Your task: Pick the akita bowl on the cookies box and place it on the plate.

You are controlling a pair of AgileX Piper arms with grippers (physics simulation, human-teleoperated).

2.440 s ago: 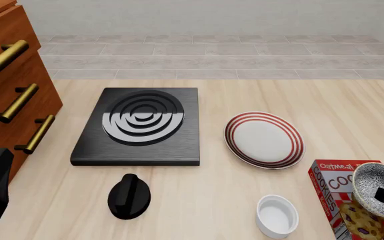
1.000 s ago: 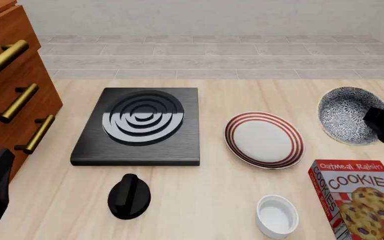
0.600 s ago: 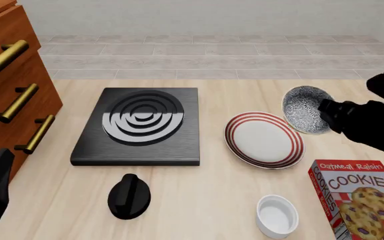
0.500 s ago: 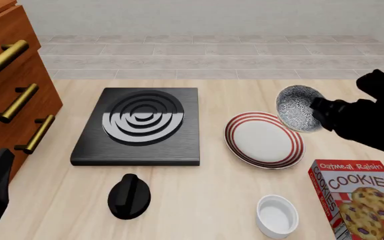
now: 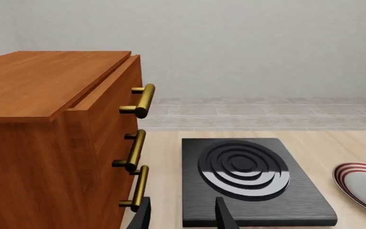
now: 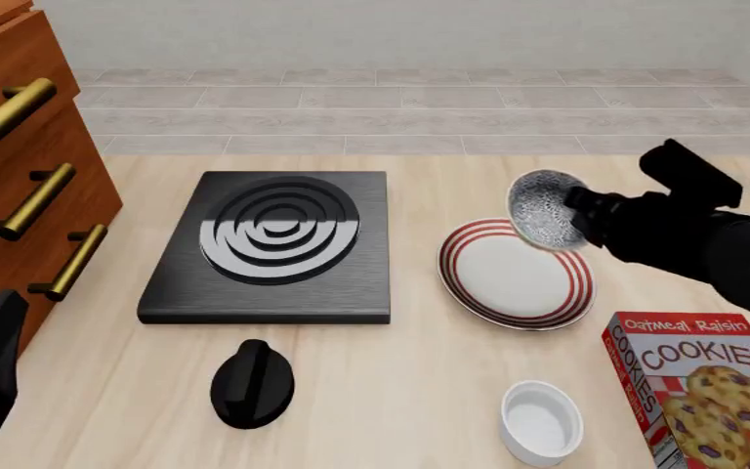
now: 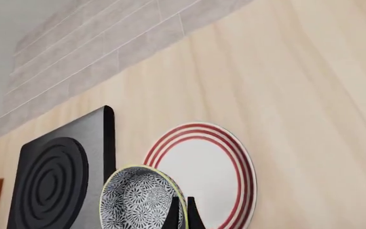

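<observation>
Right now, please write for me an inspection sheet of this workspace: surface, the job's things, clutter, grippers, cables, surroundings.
Surface: light wooden table, flat.
Job's things: akita bowl held tilted in the air over the far right rim of the plate, not set down; cookies box lies flat at the near right, nothing on it.
Clutter: black stove plate left of the plate; black knob in front of it; plain white dish beside the box.
Grippers: right gripper shut on the bowl's rim; left gripper open, holding nothing.
Cables: nothing seen.
Surroundings: wooden drawer cabinet with brass handles at the left; grey tiled floor beyond the table.
</observation>
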